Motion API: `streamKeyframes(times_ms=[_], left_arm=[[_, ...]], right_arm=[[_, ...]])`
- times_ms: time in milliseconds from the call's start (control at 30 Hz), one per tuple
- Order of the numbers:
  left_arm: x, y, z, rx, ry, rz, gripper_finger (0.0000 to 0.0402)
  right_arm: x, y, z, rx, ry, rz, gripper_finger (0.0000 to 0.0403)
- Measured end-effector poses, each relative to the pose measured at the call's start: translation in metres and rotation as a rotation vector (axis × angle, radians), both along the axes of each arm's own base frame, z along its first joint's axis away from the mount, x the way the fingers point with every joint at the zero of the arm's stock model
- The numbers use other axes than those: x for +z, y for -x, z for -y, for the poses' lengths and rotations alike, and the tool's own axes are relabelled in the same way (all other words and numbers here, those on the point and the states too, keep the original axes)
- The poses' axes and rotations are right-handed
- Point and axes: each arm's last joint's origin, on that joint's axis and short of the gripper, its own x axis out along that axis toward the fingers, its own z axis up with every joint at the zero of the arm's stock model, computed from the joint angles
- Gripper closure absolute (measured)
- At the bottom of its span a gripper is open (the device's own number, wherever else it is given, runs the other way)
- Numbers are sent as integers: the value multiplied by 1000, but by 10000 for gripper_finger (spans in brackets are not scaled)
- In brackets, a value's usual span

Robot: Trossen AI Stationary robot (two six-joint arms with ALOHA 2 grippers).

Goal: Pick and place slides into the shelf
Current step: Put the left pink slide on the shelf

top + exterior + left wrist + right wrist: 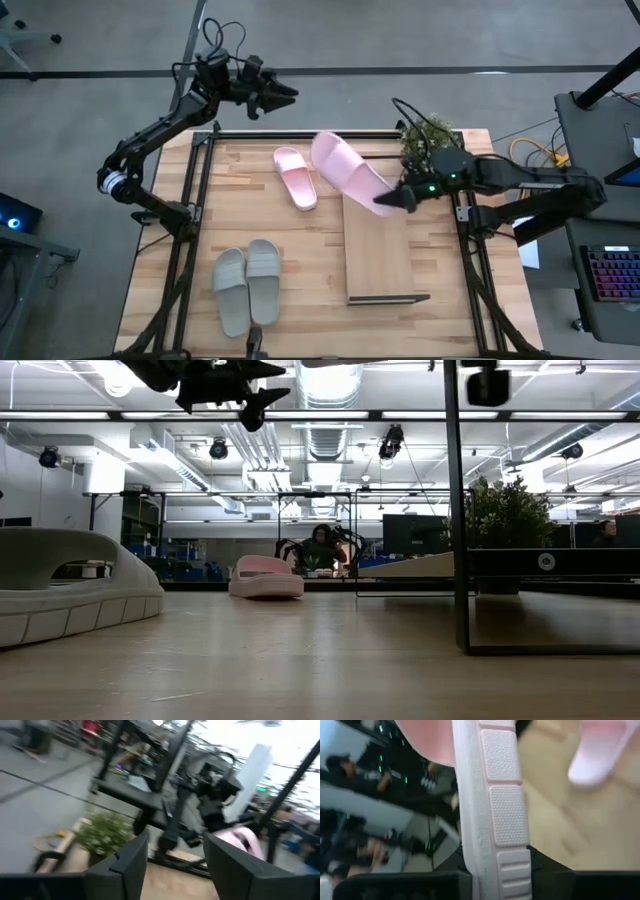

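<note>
While clenched on 1 pink slide (348, 172), right pincer (400, 200) hovering at shelf (378, 262) far end, slide's long axis slanting toward far-left corner; left pincer (285, 92) released, beyond desk's far edge.

You find no words, brand names or numbers to read anywhere here. The one mark is a small round white emblem on a dark panel (546, 561) in the low view, too small to make out.
</note>
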Motion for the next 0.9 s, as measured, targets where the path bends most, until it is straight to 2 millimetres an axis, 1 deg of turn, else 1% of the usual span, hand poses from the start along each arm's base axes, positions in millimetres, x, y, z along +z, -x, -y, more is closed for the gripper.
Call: streamKeyframes(times_ms=[167, 267, 333, 400, 533, 600, 733, 900], left_arm=[[4, 2, -3, 205, -92, 17, 224], [8, 5, -3, 368, -154, 24, 224], [10, 6, -3, 425, -178, 27, 224], [10, 6, -3, 437, -176, 26, 224], [6, 2, 1, 417, -155, 4, 224], [4, -1, 3, 415, -144, -10, 224], [-2, -7, 7, 459, -129, -58, 224], [-7, -4, 7, 511, -134, -120, 224]], right_arm=[[-5, 24, -4, 90, -76, -133, 350], [-5, 34, -7, 154, -113, -161, 350], [-7, 39, -9, 210, -143, -195, 350], [-11, 45, -10, 263, -169, -255, 350], [-28, 63, -12, 301, -169, -481, 350], [-34, 70, -12, 319, -155, -566, 350], [-42, 73, -13, 371, -146, -580, 350], [-57, 75, -14, 460, -154, -582, 350]])
